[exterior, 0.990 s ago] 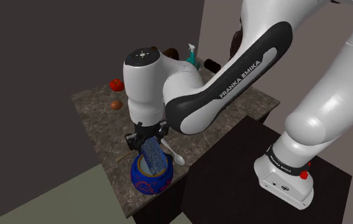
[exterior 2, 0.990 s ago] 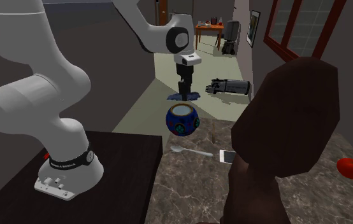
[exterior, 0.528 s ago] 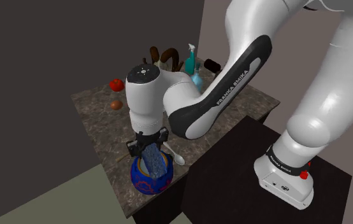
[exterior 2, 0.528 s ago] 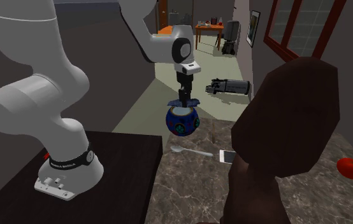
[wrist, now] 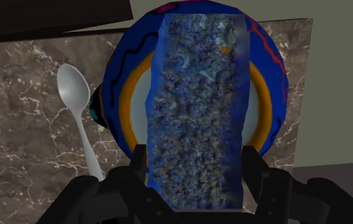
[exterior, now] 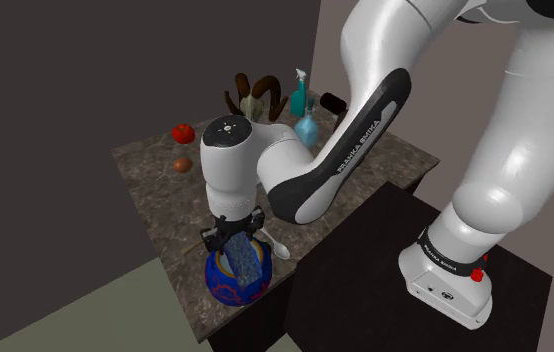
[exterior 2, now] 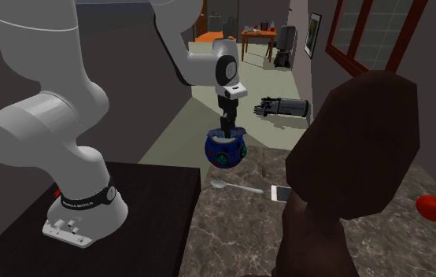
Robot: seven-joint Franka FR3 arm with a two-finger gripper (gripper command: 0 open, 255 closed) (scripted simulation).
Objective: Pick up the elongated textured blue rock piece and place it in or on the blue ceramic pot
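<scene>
Placing step, as judged | black two-finger gripper (wrist: 196,167) clamped on the elongated speckled blue rock piece (wrist: 197,95); rock hangs over the mouth of the round blue pot (wrist: 115,70) at the marbled bench (wrist: 22,146) edge | centre within the rim; release low; avoid tipping it toward the white spoon (wrist: 73,89)

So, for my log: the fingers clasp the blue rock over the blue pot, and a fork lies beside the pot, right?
Not a fork: the wrist view shows a white spoon beside the blue pot. The fingers do clasp the blue rock over it.
</scene>
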